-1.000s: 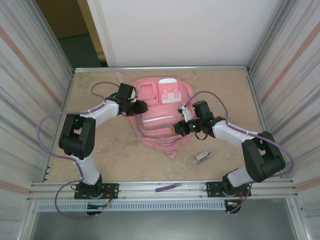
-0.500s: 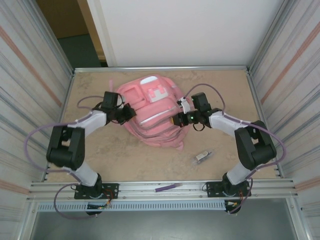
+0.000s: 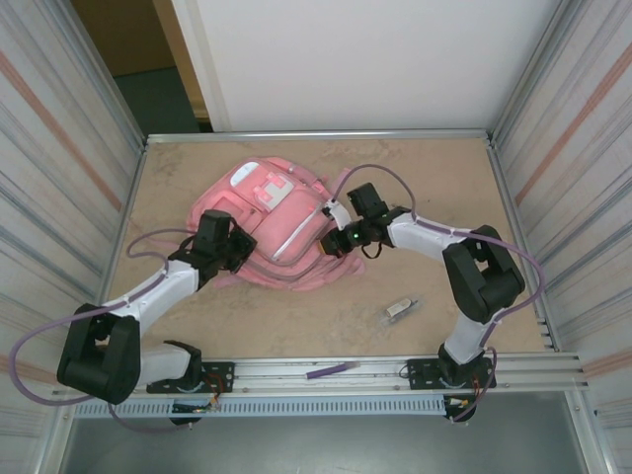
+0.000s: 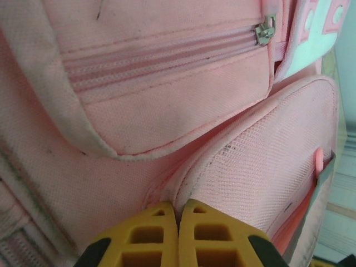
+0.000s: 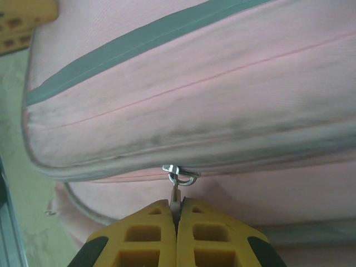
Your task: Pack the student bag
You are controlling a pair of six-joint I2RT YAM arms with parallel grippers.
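The pink student bag (image 3: 281,212) lies front-up on the table, left of centre, turned at an angle. Its pocket zip (image 4: 266,32) and mesh side pocket (image 4: 261,167) are close in the left wrist view. My left gripper (image 3: 240,249) is at the bag's near left edge, shut on a fold of its fabric (image 4: 178,208). At the bag's right side, my right gripper (image 3: 332,240) is shut on a metal zipper pull (image 5: 174,192) that hangs from the slider (image 5: 179,171) on the bag's side seam.
A small grey and white item (image 3: 399,309) lies on the table to the near right. A purple pen (image 3: 331,370) rests on the front rail. Corrugated metal walls (image 3: 59,178) close in both sides.
The bag has slid left and turned anticlockwise. Both arms moved left with it, and the left gripper closed on the fabric.
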